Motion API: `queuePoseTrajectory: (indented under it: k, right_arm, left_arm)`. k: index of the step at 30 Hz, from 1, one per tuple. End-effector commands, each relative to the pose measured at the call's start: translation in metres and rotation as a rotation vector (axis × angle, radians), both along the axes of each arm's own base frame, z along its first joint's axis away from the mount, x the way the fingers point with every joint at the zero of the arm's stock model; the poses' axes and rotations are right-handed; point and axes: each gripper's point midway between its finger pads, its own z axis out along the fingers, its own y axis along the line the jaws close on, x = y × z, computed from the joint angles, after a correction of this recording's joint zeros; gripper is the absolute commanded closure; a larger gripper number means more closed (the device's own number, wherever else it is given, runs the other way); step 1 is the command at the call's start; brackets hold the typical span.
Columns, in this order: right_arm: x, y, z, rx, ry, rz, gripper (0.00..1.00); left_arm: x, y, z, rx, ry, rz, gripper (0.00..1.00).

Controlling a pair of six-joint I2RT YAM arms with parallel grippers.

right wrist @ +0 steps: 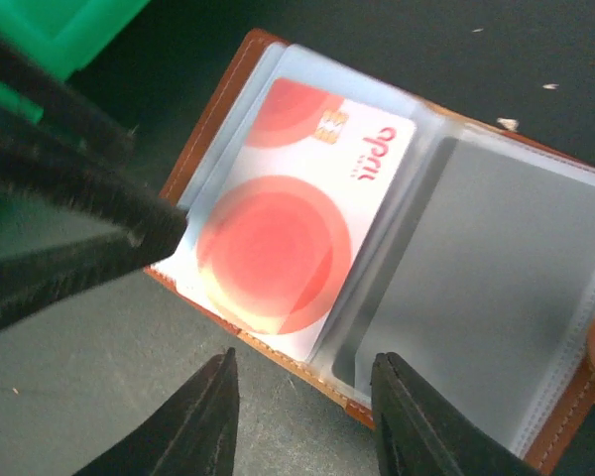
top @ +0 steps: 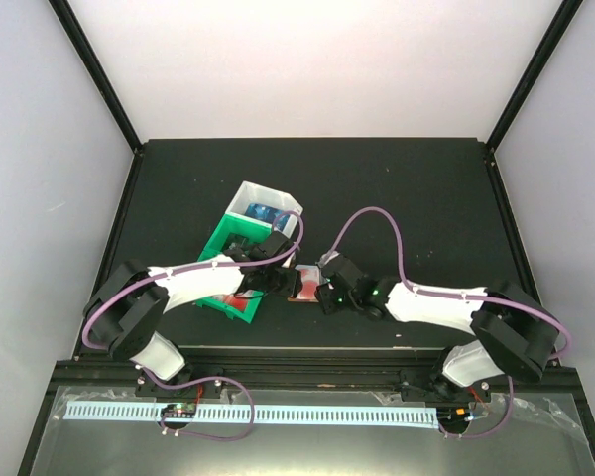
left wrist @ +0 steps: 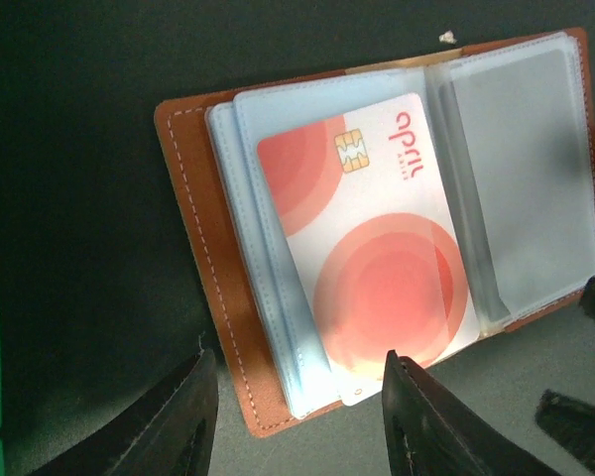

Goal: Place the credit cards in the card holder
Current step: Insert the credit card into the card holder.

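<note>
The brown leather card holder (left wrist: 193, 228) lies open on the black table between both grippers. A red-and-white credit card (left wrist: 377, 248) sits among the clear pockets of its left half, its near end poking a little past the holder's edge. My left gripper (left wrist: 297, 421) is open and empty, just in front of that end. My right gripper (right wrist: 302, 421) is open and empty at the holder's near edge, by the card (right wrist: 288, 228) and the empty right pockets (right wrist: 476, 268). In the top view both grippers (top: 283, 278) (top: 322, 290) flank the holder (top: 305, 285).
A green-and-white compartment tray (top: 228, 243) stands left of the holder, under the left arm, with blue cards (top: 263, 212) in its far compartment. Its green edge shows in the right wrist view (right wrist: 79, 30). My left gripper's fingers (right wrist: 69, 198) cross the left of that view.
</note>
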Motion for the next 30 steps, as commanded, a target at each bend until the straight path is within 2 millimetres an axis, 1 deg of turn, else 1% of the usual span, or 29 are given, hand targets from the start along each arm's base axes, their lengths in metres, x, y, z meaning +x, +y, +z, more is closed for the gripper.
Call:
queuePoseTrajectory:
  k: [1, 4, 9, 13, 18, 23, 27, 30]
  right_arm:
    - [-0.004, 0.005, -0.008, -0.066, -0.063, 0.084, 0.63]
    - [-0.006, 0.013, -0.013, -0.097, -0.076, 0.118, 0.63]
    - [-0.003, 0.016, -0.027, -0.152, -0.066, 0.103, 0.63]
    - [-0.002, 0.017, -0.031, -0.159, -0.07, 0.094, 0.65]
    - [0.0, 0.022, -0.028, -0.138, -0.079, 0.089, 0.68]
    - [0.007, 0.028, -0.019, -0.089, -0.1, 0.054, 0.68]
    - [0.009, 0.037, -0.013, -0.024, -0.098, 0.029, 0.68]
    - [0.011, 0.036, -0.01, 0.013, -0.094, -0.018, 0.68]
  left_arm:
    - [0.009, -0.002, -0.002, -0.016, -0.012, 0.034, 0.55]
    - [0.009, -0.001, -0.007, -0.01, 0.004, 0.049, 0.6]
    - [0.01, 0.003, -0.015, 0.004, 0.021, 0.066, 0.63]
    - [0.01, 0.007, -0.021, 0.017, 0.033, 0.082, 0.68]
    - [0.007, 0.009, -0.029, 0.028, 0.051, 0.087, 0.71]
    - [0.004, 0.012, -0.036, 0.039, 0.062, 0.091, 0.72]
    - [0.005, 0.013, -0.035, 0.043, 0.059, 0.094, 0.74]
    - [0.006, 0.013, -0.03, 0.033, 0.045, 0.092, 0.74]
